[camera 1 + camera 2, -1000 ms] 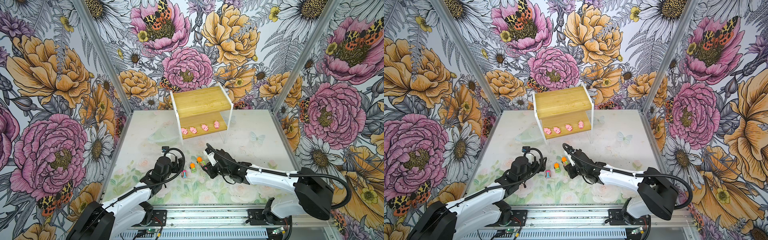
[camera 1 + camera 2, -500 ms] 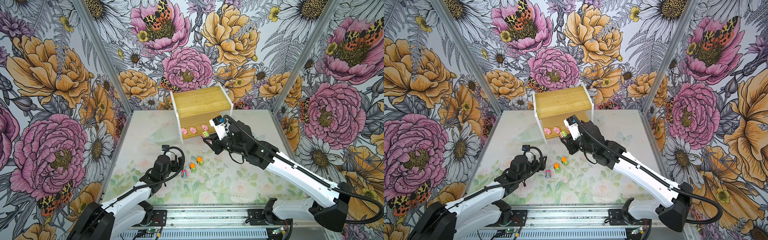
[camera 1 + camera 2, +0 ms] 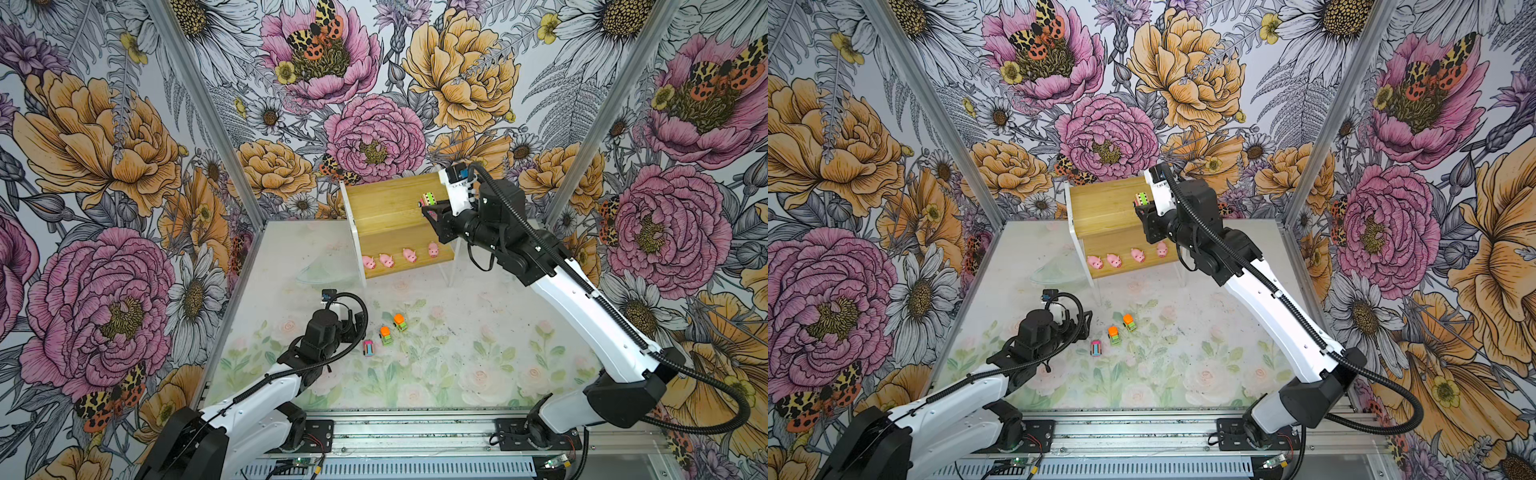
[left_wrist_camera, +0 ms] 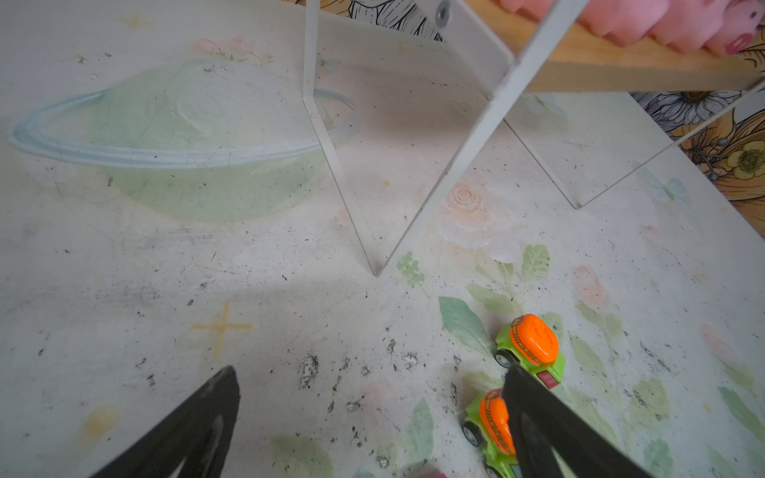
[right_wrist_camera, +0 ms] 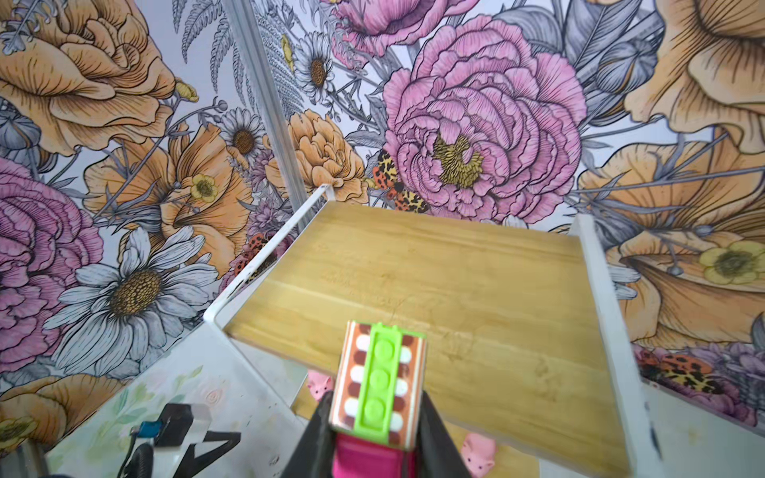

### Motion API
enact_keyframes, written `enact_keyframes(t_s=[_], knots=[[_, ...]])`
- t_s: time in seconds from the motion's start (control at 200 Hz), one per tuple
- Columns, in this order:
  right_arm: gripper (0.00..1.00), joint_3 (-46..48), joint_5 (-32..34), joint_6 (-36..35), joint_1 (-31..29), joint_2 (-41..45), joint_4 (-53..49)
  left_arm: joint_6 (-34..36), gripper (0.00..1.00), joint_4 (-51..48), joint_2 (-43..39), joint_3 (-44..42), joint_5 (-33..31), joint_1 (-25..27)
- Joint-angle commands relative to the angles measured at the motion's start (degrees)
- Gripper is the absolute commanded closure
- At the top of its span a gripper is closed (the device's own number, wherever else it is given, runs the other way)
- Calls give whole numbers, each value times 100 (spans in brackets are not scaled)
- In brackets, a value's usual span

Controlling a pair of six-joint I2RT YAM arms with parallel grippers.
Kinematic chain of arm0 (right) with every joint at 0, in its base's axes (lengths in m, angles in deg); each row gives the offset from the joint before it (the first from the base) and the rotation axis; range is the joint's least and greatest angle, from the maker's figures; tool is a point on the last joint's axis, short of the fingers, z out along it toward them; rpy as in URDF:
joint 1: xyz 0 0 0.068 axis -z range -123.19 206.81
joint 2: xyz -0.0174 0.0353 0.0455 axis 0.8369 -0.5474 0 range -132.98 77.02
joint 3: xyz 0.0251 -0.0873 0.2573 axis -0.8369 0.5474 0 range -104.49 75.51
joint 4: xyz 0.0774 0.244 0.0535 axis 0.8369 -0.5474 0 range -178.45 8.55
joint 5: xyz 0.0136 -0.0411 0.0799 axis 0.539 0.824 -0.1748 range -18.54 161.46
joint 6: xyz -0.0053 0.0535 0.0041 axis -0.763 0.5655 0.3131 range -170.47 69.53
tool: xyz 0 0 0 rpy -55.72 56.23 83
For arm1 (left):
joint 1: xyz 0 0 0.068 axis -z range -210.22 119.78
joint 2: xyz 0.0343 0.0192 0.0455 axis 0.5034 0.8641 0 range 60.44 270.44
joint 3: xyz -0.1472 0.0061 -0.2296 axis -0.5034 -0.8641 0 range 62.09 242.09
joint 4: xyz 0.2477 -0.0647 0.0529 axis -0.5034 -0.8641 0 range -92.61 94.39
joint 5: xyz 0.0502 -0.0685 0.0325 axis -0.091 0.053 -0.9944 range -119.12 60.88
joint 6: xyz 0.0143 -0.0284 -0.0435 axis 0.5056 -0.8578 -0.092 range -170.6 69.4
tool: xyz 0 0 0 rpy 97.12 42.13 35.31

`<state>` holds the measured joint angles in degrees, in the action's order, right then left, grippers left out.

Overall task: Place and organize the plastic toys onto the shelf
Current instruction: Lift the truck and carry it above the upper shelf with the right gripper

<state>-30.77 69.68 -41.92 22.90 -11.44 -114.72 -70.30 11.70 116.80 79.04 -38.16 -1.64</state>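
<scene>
**Toy car held over the top board.** The right gripper (image 3: 429, 206) pinches a striped car (image 3: 428, 198) by its pink end. It holds the car above the upper board of the shelf (image 3: 386, 208), toward that board's right-hand end in both top views. In the right wrist view the car's free end points toward the back wall, over the front part of the board. Whether it is touching the wood is hard to judge from these angles.

Four pink pigs (image 3: 386, 260) stand in a row on the lower board. Two green trucks (image 3: 400, 322) and a second striped car (image 3: 368, 348) sit on the table (image 3: 478, 332). They lie just beside the left gripper (image 3: 357, 322), whose fingers are spread wide around nothing.

The step in hand looks like setting the car down. It should probably come down until it sits flat and square to the board. It also needs to stay clear of the front edge and the white side panel (image 5: 600, 314), with room left for the other three vehicles. The fingers should part gently and the arm rise straight up, since a wheeled toy may roll if nudged.
</scene>
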Motion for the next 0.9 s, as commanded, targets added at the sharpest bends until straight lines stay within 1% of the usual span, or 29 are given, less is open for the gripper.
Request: enact_keyframes(t_s=[0.0, 0.11, 0.27, 0.51, 0.64, 0.896], knots=[[78, -730, 138, -162, 268, -470, -334, 107, 1, -102, -71, 162, 133, -54], [78, -1346, 178, -132, 513, -870, -566, 96, 1, -116, -112, 160, 130, -73], [79, -1777, 179, 165, 783, -1282, -730, 93, 1, -116, -106, 168, 139, -91], [79, -1984, -19, 509, 891, -1662, -867, 64, 1, -147, -116, 173, 157, -104], [79, -2121, -135, 542, 887, -1877, -1017, 62, 1, -186, -151, 160, 139, -99], [79, -2108, -152, 552, 859, -1985, -1157, 37, 1, -206, -195, 144, 117, -111]])
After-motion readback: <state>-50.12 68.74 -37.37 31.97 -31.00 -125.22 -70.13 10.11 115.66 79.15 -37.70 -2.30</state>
